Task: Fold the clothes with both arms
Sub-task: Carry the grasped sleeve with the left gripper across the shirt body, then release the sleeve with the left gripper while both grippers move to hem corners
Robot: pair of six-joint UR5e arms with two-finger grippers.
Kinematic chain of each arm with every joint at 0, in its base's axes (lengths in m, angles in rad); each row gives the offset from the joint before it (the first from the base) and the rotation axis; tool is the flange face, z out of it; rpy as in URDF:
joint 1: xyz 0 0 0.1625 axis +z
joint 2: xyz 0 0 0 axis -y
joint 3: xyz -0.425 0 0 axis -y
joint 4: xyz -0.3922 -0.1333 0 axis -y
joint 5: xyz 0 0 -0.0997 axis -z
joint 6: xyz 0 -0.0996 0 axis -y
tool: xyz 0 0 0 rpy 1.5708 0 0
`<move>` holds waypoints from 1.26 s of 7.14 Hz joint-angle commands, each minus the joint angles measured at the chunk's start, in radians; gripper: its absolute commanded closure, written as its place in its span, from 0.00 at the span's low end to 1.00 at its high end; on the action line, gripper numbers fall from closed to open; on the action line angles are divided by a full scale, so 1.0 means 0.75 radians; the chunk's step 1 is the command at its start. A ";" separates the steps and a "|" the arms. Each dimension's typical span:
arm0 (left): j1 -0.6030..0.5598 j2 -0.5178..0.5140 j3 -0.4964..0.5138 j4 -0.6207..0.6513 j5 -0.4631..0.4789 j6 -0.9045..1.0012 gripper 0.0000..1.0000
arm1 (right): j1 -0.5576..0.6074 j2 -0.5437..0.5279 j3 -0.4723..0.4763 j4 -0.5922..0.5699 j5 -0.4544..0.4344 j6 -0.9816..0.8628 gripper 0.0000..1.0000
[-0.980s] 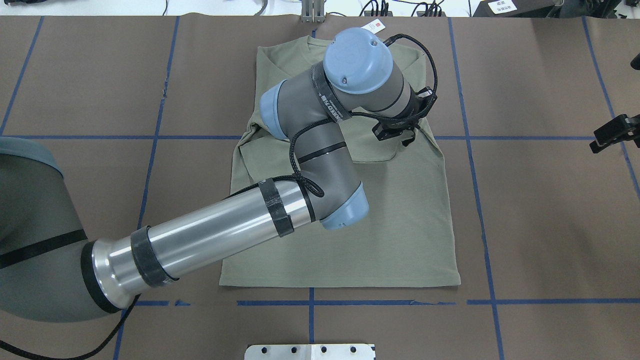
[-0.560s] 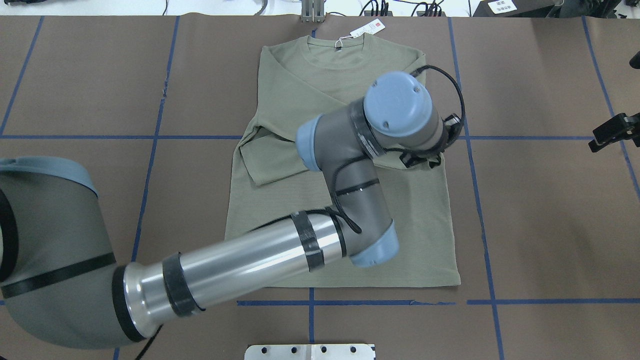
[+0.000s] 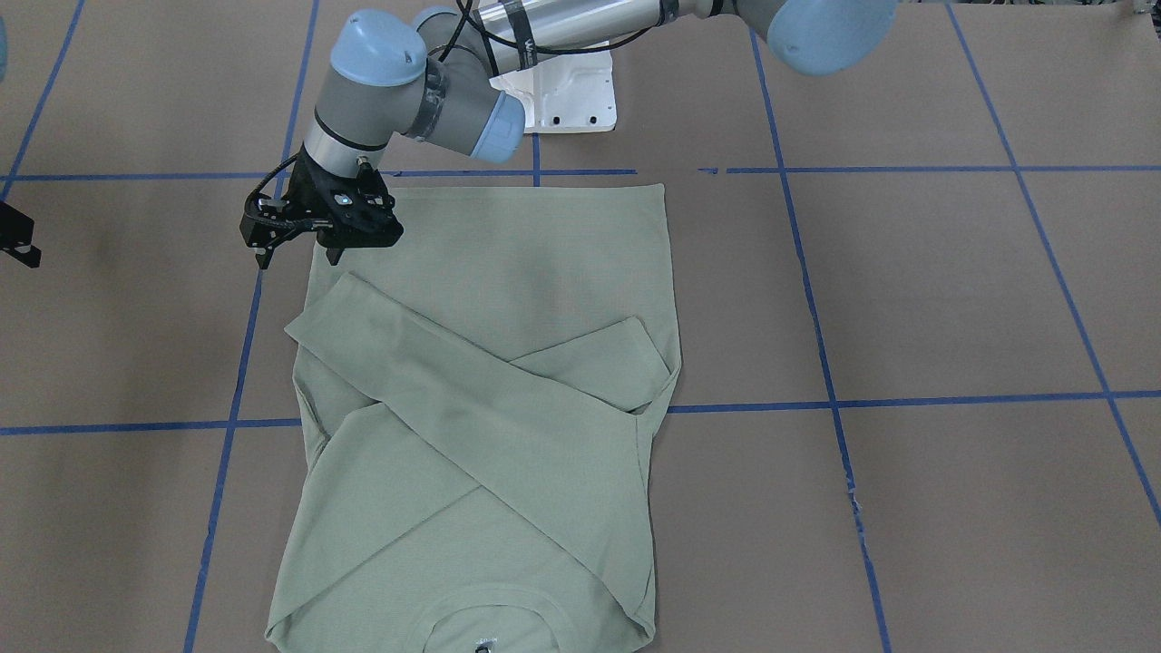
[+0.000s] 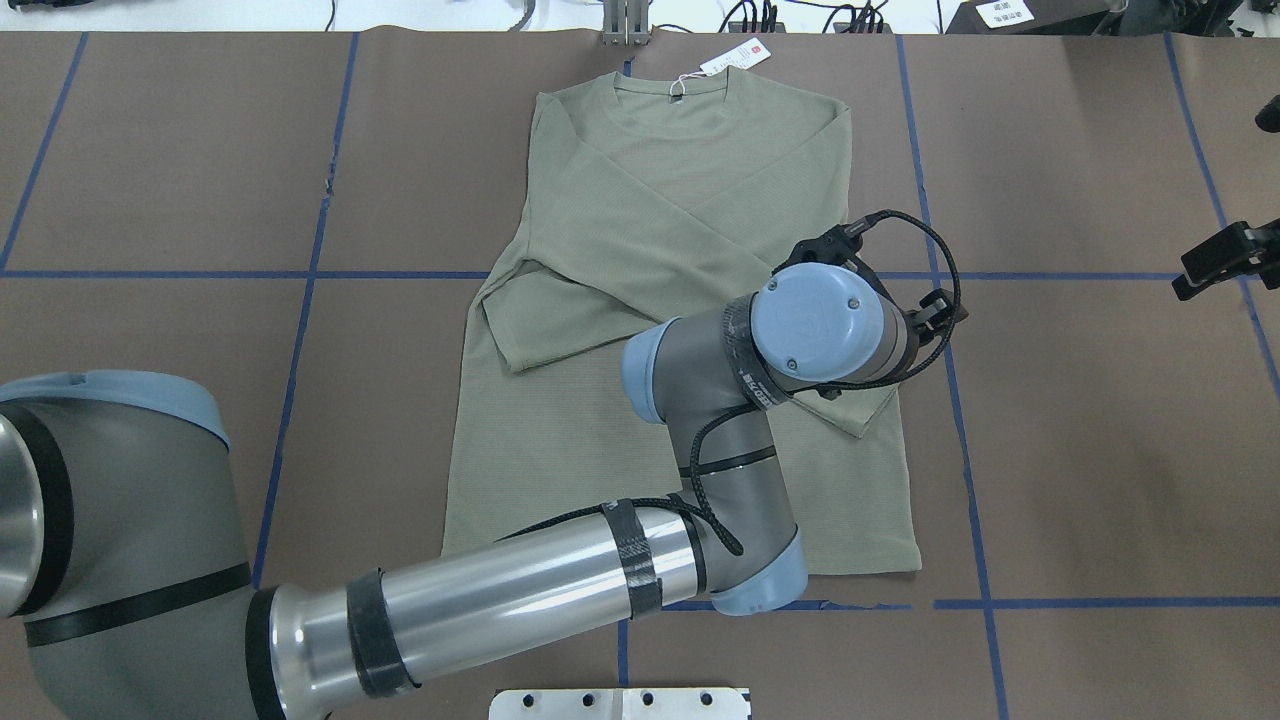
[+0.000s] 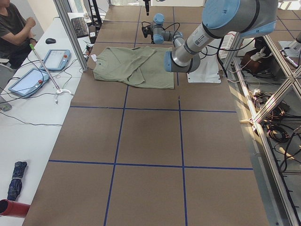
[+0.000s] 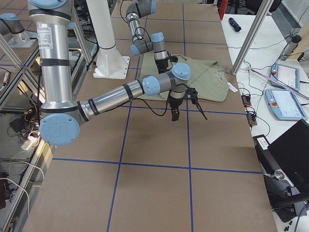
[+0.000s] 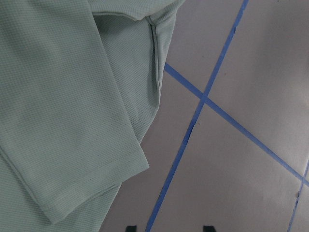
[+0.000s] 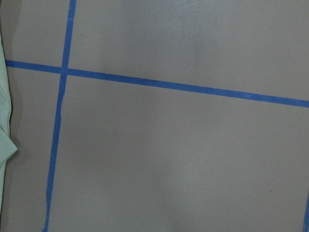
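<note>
The pale green shirt [image 3: 508,263] lies flat on the brown table, collar away from the robot, with both sleeves crossed over the chest [image 4: 640,200]. Its white hang tag [image 4: 738,55] sits past the collar. My left arm reaches across the shirt. The left gripper [image 3: 297,257] hovers open and empty over the shirt's right edge, near the upper sleeve's cuff [image 3: 313,322]. In the left wrist view that cuff [image 7: 87,183] lies flat, and two fingertips [image 7: 130,228] stand apart. The right gripper [image 4: 1215,262] hangs off to the right of the shirt; it is open.
Blue tape lines [image 4: 310,275] grid the table. The white pedestal base [image 3: 567,91] sits at the robot's edge. A side table with tablets [image 5: 28,80] and a seated person [image 5: 14,28] lies beyond the collar end. The right wrist view shows bare table [image 8: 183,154].
My left arm swung from over the shirt's chest toward the robot and to the right. The sleeve under it now lies diagonally, its cuff near the shirt's right edge. The right gripper barely moved.
</note>
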 commanded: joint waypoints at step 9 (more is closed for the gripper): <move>-0.281 1.265 -1.603 0.836 -0.220 0.785 0.00 | -0.790 -0.122 0.158 0.666 -0.368 1.178 0.00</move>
